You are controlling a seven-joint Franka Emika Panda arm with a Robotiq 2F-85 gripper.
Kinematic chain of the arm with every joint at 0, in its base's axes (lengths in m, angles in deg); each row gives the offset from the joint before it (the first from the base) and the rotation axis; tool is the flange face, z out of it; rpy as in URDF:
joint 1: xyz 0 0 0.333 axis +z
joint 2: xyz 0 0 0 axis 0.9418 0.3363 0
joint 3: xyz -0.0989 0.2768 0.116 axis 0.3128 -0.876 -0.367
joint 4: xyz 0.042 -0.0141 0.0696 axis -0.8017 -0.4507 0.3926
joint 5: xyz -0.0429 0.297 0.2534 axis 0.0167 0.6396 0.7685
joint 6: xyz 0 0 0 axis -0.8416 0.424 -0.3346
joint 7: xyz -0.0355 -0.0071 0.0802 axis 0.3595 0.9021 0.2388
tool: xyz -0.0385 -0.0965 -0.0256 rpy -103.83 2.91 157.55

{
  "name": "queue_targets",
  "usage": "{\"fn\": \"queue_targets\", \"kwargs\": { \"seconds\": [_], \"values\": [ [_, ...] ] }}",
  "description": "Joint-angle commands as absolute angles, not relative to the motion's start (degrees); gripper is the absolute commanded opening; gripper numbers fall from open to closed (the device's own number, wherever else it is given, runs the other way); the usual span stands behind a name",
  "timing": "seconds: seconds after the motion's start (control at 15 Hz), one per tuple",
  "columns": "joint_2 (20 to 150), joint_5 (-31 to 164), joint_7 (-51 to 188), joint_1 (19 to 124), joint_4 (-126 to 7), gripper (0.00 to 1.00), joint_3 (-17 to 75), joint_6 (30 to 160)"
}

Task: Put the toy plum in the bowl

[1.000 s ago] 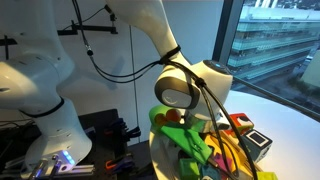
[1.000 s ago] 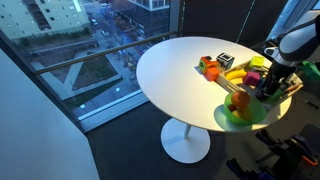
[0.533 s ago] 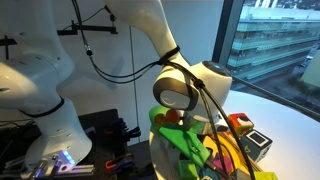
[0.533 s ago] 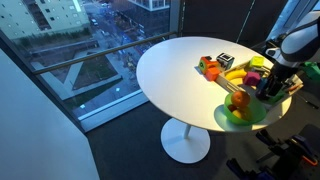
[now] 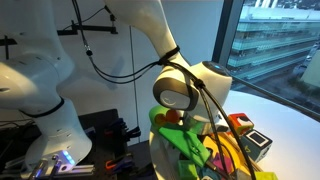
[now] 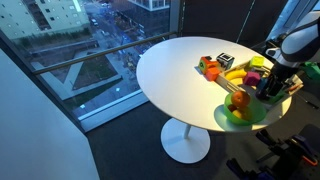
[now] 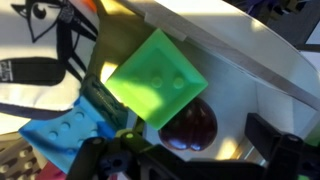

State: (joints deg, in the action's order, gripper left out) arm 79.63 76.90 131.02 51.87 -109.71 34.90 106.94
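Observation:
The toy plum (image 7: 192, 122) is dark purple-brown and lies on the pale tray floor, partly under a green square block (image 7: 155, 78) in the wrist view. My gripper (image 7: 190, 140) is open, with one finger on each side of the plum and a gap at the right finger. In an exterior view the gripper (image 6: 268, 90) hangs low over the wooden tray (image 6: 296, 88), and the plum is hidden there. The green bowl (image 6: 228, 117) stands on the table just beside the tray and holds the orange toy fruit (image 6: 238, 100).
The tray holds several coloured blocks, among them a blue one (image 7: 62, 132) and a yellow one (image 6: 237, 75). An orange block (image 6: 209, 68) and a black-and-white cube (image 6: 226, 60) stand on the white round table (image 6: 170, 70). A tray wall (image 7: 260, 55) rises close by.

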Motion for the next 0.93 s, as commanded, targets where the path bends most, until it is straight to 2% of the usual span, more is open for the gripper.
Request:
{"fn": "queue_targets", "kwargs": {
  "seconds": [0.0, 0.87],
  "values": [
    [79.29, 76.11, 130.88, 51.87, -109.62, 1.0, 34.93, 106.93],
    [81.06, 76.59, 129.96, 52.31, -108.63, 1.0, 34.25, 109.08]
  ]
}}
